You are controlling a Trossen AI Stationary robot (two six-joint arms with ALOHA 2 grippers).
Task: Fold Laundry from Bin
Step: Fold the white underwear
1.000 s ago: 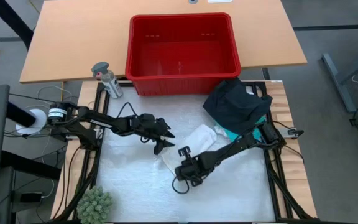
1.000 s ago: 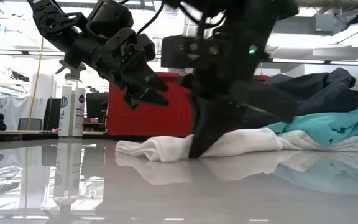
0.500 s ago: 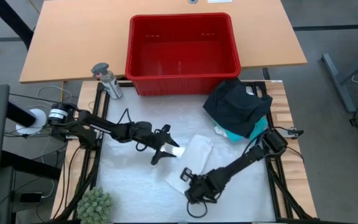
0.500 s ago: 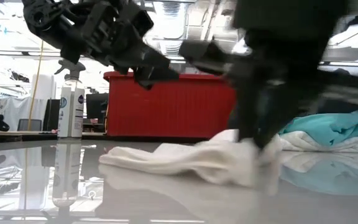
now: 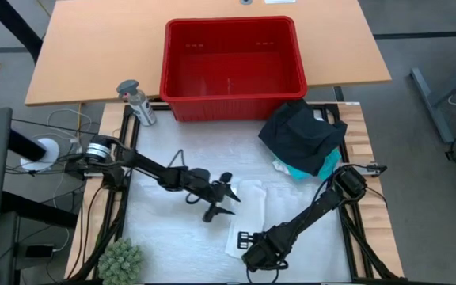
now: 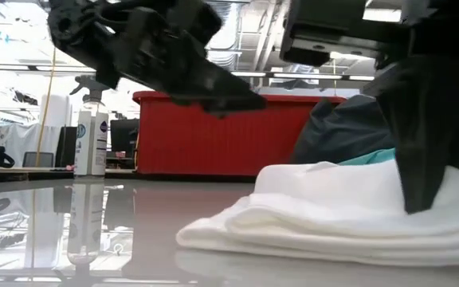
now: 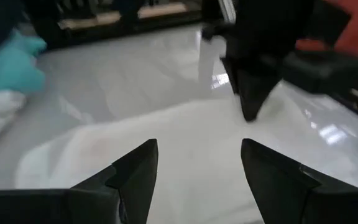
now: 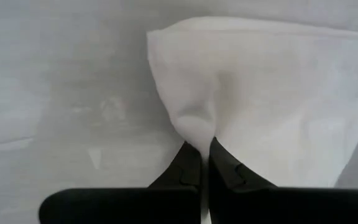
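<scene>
On the white table (image 5: pixel 165 245), the right gripper (image 5: pixel 242 237) pinched the white cloth (image 5: pixel 253 207). The left gripper (image 5: pixel 226 198) hung open just above it.

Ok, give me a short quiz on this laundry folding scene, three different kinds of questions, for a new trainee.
1. True or false: the red bin holds clothes.
2. Which gripper pinches the white garment? A) left gripper B) right gripper C) neither
3. Fill in: the black clothing lies on top of a ____ shirt.

Key:
1. False; the high view shows only its bare floor.
2. B; the right gripper is shut on a fold of it, while the left gripper hangs open above it.
3. Turquoise; the turquoise shirt peeks out beneath the pile.
</scene>
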